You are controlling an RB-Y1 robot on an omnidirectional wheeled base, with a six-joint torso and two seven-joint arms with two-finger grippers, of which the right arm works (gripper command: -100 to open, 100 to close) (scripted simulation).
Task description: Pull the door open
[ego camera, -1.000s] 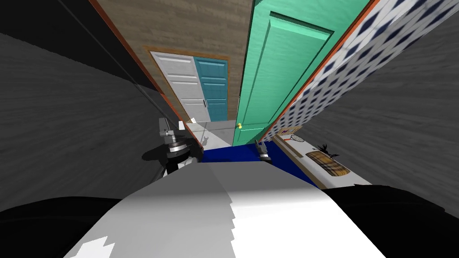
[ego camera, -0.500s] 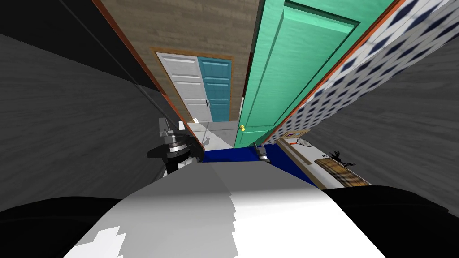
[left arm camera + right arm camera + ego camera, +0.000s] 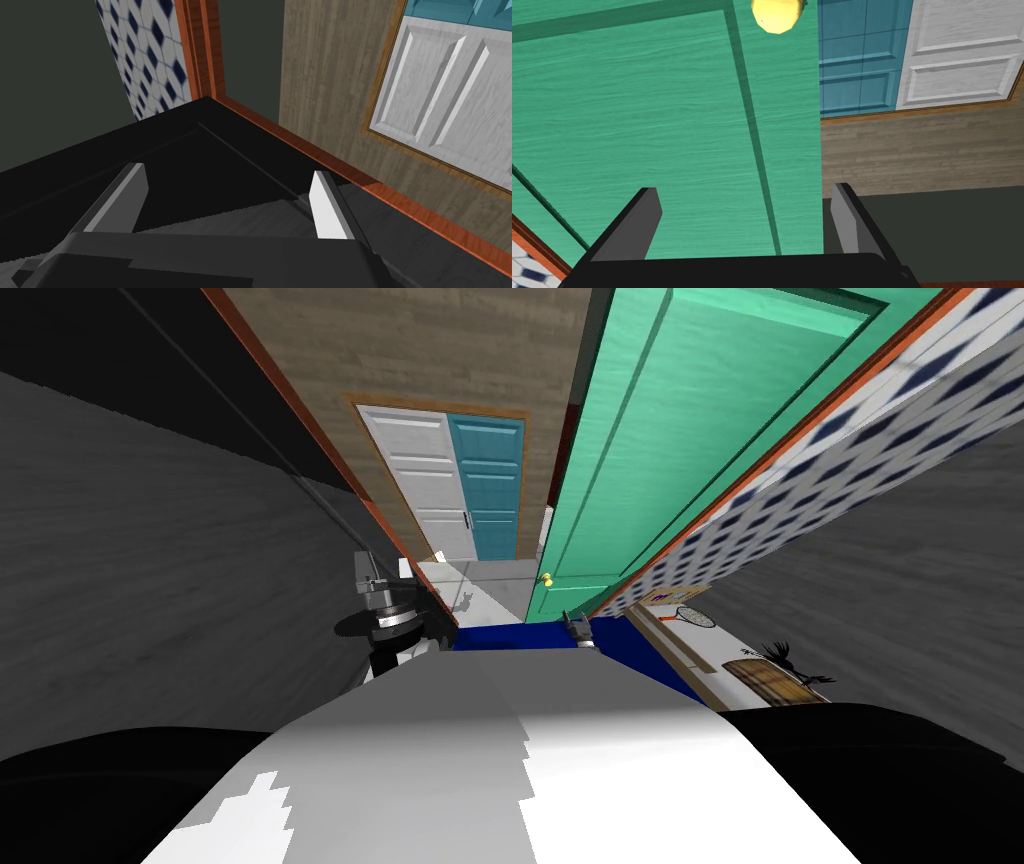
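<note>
1. Since a second ago my whole head view has shifted, so the move is mine: the green door [image 3: 680, 438] now takes up more of the upper right, and its yellow knob [image 3: 547, 579] sits slightly lower and further right
2. That door stands swung open, its face angled close along the blue-diamond tiled wall [image 3: 800, 478] on the right
3. My right gripper [image 3: 577, 626] is low and near, just below the knob and apart from it
4. In the right wrist view the right gripper [image 3: 744, 192] has its fingers spread wide with nothing between them; the green door [image 3: 637, 125] lies beyond them, its free edge running between the two fingers, and the knob [image 3: 776, 14] is further out, untouched
5. My left gripper [image 3: 372, 573] is held up on the left beside the orange-brown door frame [image 3: 330, 438]
6. In the left wrist view the left gripper [image 3: 229, 172] is also spread and empty
7. Far ahead stands a white and teal door [image 3: 440, 478]
</note>
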